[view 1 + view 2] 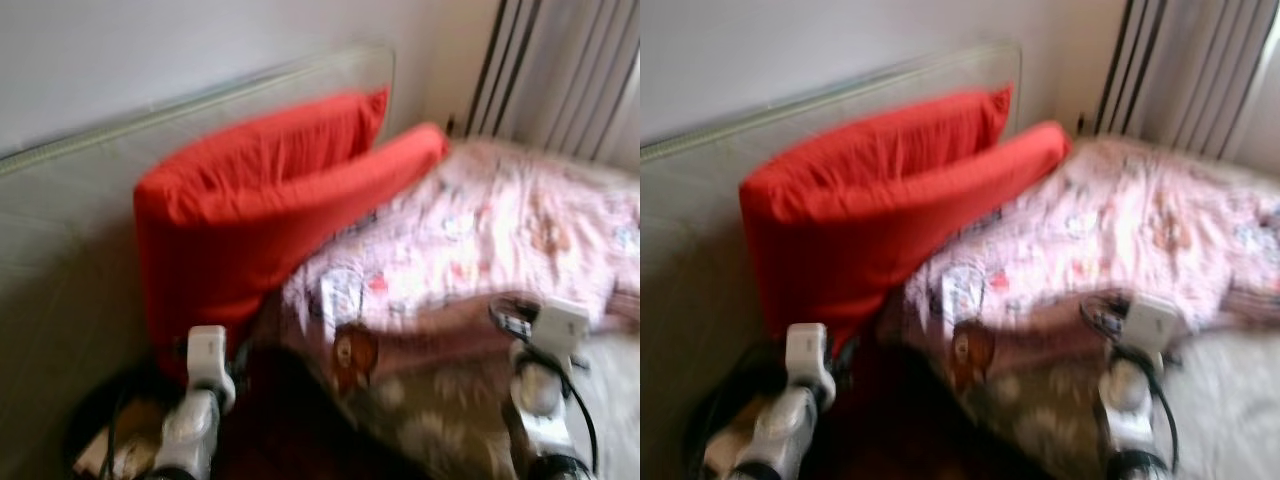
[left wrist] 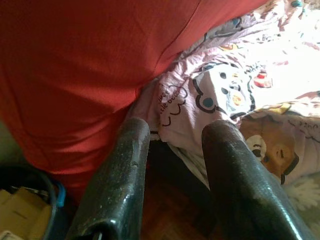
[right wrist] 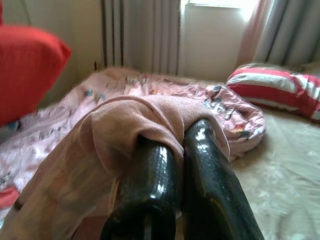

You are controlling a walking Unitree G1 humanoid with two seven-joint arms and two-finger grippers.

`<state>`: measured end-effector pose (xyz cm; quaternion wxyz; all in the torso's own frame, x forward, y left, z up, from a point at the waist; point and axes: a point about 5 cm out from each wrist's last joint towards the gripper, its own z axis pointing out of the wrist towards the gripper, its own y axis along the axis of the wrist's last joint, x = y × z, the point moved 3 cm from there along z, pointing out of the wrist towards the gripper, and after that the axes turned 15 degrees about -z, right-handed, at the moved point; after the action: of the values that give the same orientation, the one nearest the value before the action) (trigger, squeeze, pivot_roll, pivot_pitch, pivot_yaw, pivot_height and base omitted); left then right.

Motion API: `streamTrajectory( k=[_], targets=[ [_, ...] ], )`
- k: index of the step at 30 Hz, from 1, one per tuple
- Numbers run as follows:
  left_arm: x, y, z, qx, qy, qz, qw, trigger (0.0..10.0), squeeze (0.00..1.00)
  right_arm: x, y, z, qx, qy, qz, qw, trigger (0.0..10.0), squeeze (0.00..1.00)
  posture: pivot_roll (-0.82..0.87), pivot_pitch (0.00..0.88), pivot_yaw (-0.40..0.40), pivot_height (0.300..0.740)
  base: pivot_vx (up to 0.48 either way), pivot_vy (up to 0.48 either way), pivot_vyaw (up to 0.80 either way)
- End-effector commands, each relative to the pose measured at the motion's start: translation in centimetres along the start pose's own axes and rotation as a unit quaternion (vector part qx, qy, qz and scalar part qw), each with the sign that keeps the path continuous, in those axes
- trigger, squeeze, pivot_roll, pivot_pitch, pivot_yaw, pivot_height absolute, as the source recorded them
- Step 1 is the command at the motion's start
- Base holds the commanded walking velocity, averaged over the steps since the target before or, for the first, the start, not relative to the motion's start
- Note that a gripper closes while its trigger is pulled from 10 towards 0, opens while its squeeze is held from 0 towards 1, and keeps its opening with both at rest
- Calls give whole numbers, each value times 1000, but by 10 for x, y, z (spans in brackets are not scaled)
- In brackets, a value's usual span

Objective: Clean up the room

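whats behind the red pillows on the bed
Behind the red pillows a pale padded headboard stands against the wall. The pillows cover its middle part, so what lies there cannot be seen. Their lower ends rest by the pink patterned quilt.

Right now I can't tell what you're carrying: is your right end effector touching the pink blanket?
Touching. The right wrist view shows the right end effector pinching the pink blanket, cloth draped over both fingers.
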<state>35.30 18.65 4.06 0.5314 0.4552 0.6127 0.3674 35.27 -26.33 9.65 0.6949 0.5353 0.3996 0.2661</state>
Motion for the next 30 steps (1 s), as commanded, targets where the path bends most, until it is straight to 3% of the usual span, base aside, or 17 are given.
streamTrajectory(
  k=[1, 13, 22, 25, 28, 30],
  targets=[
    [-1, -3, -1, 5, -1, 0, 1000, 10000, 0, -13, 4, 5, -11, -27, -3, 1000, 10000, 0, -61, 42, 46, 740, -300, 0, 0],
    [0, -2, -1, 6, -1, 2, 1000, 10000, 0, -36, 10, 12, -23, -86, -12, 996, 10000, 0, -63, 40, 54, 740, -299, 0, 0],
    [0, -3, 0, 7, -2, 3, 1000, 10000, 0, -39, 14, 11, -37, -98, -18, 994, 10000, 0, -67, 34, 55, 740, -217, 0, 0],
    [0, -3, -1, 9, 0, 3, 1000, 10000, 0, -38, 5, 9, -14, -94, -24, 995, 10000, 0, -67, 31, 54, 740, 0, 0, 0],
    [0, -4, -1, 11, 1, 5, 1000, 10000, 0, -37, -20, 3, 58, -92, -4, 994, 10000, 0, -66, 31, 54, 740, 0, 0, 0],
    [0, -4, -1, 12, 1, 5, 1000, 10000, 0, -36, -26, 1, 75, -88, 3, 993, 10000, 0, -65, 32, 53, 740, 0, 0, 0]
  ],
)
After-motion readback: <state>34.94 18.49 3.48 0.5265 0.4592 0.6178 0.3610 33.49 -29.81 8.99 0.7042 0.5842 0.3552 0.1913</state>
